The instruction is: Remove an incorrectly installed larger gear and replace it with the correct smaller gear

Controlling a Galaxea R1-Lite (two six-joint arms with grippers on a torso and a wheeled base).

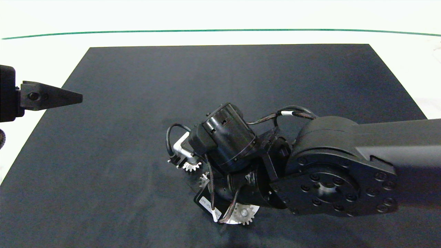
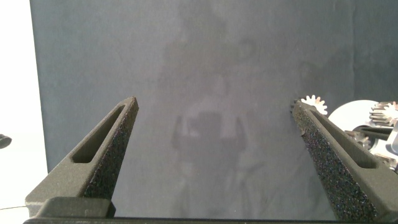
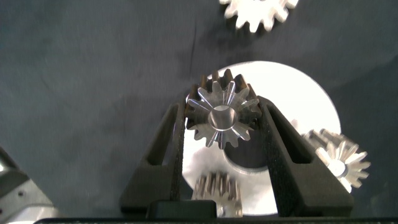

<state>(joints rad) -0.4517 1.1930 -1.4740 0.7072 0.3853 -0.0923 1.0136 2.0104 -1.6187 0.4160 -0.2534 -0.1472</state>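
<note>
Over the white round disc (image 3: 311, 93), low at the near middle of the dark mat (image 1: 137, 103), the smaller gear (image 3: 221, 118) sits pinched between the two fingers of the right gripper (image 3: 222, 107). Fingers closed in on its toothed rim from both sides, bore facing the wrist camera, darker grey on the flank of the far teeth. Whether it touches the disc or hangs just above it, cannot tell. Two more silver gears on the disc: one at its edge beside the right gripper (image 3: 339, 158), one partly hidden between the finger bases (image 3: 217, 190). Larger gear (image 3: 258, 12) lies loose on the mat just off the disc, brighter, clear of the fingers; the head view shows it next to the wrist's silver bracket (image 1: 190, 167). Right arm comes in from the right edge, its wrist bent down and covering most of the disc. Left gripper (image 2: 214, 102) idle at the mat's left edge, fingers spread wide, holding nothing.
</note>
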